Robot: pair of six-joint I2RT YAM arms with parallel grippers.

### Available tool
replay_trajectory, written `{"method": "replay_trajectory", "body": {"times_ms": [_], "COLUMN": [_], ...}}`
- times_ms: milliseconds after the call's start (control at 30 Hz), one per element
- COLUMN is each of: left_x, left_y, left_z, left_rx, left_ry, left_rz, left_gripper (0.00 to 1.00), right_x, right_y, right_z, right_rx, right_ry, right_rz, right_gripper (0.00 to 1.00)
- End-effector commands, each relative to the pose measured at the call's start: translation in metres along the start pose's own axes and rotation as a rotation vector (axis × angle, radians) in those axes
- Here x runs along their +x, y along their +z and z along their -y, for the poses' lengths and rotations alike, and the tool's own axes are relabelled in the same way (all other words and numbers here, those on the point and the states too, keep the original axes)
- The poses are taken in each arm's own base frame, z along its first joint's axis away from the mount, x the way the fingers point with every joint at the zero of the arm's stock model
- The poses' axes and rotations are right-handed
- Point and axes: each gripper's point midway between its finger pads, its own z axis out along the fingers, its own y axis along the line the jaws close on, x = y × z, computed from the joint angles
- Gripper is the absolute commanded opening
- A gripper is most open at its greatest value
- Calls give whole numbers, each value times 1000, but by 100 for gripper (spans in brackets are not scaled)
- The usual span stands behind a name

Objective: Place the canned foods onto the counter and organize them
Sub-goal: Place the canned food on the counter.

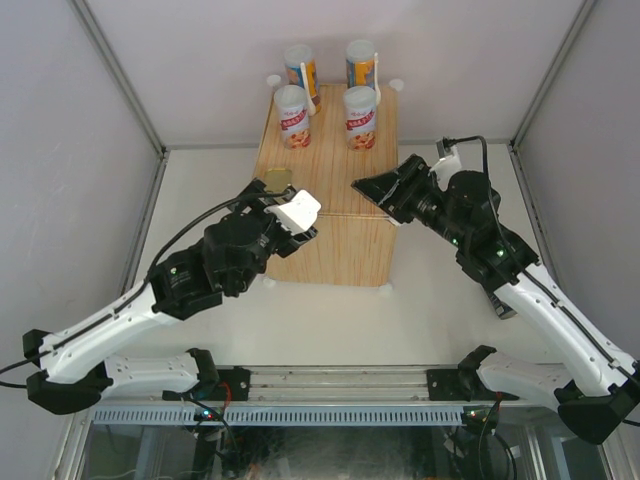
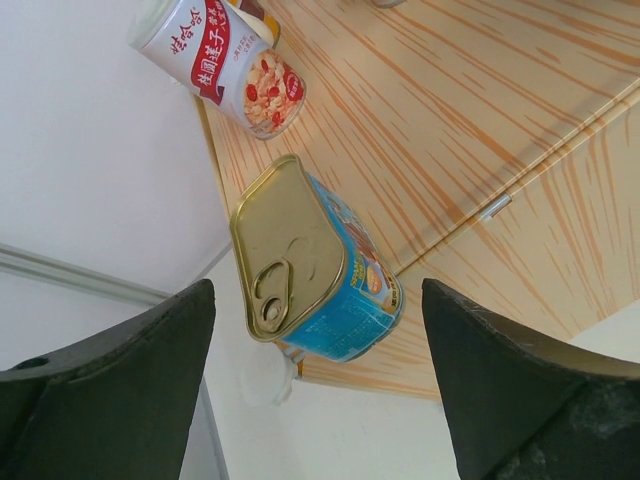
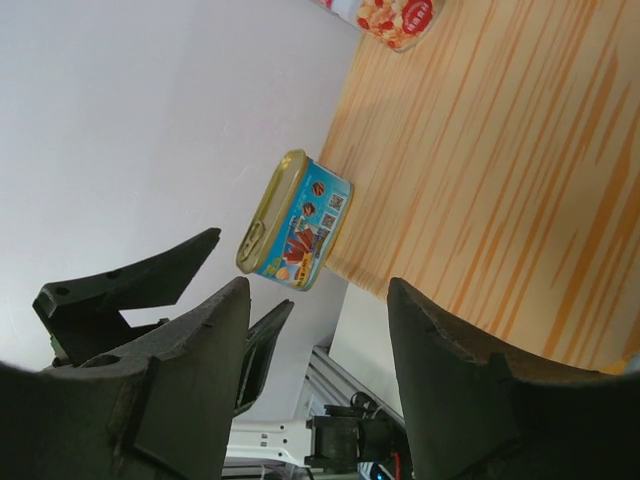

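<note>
The counter (image 1: 335, 190) is a light wood-grain box. At its back stand two tall blue-orange cylinders (image 1: 300, 66) (image 1: 360, 62), with two short white-red cans (image 1: 293, 116) (image 1: 360, 116) in front of them. A flat gold-blue tin (image 1: 277, 180) (image 2: 318, 262) (image 3: 296, 222) lies on the counter's left edge. My left gripper (image 1: 284, 205) (image 2: 316, 335) hovers just short of the tin, open, touching nothing. Over the counter's right half, my right gripper (image 1: 374, 195) (image 3: 318, 288) stands open with nothing in it, pointing toward the tin.
White round knobs (image 1: 396, 85) (image 2: 262, 375) mark the counter's corners. White walls close in the back and both sides. A metal rail (image 1: 330, 378) runs along the near edge by the arm bases.
</note>
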Motion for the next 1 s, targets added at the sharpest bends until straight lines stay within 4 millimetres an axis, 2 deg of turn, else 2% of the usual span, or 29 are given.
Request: {"method": "replay_trajectory", "body": {"times_ms": [0,167,367,600,700,833,967], "left_x": [-26,-30,-40,-42,-38,-33,-26], "left_y": [-14,-10,-16,-34,-40,-45,-50], "left_z": [-22,-15,-29,-56,-59,-51,-34], "left_rx": [-13,17,-23,-99,-101,-47,34], "left_ry": [-104,-91,-146,-314,-362,-418,-498], "left_rz": [86,89,129,208,210,200,182], "left_gripper": [88,87,84,69,55,43,34], "right_x": [-15,-16,-18,-22,-22,-21,-21], "right_y": [-6,-5,-5,-3,-1,3,4], "right_z": [-28,-26,-26,-27,-27,-28,-29], "right_rx": [-71,-68,-64,-51,-49,-41,-20], "right_ry": [-39,-40,-51,-95,-102,-126,-171], "right_rz": [31,26,25,26,25,18,25], "right_gripper": [56,56,56,56,56,55,55]}}
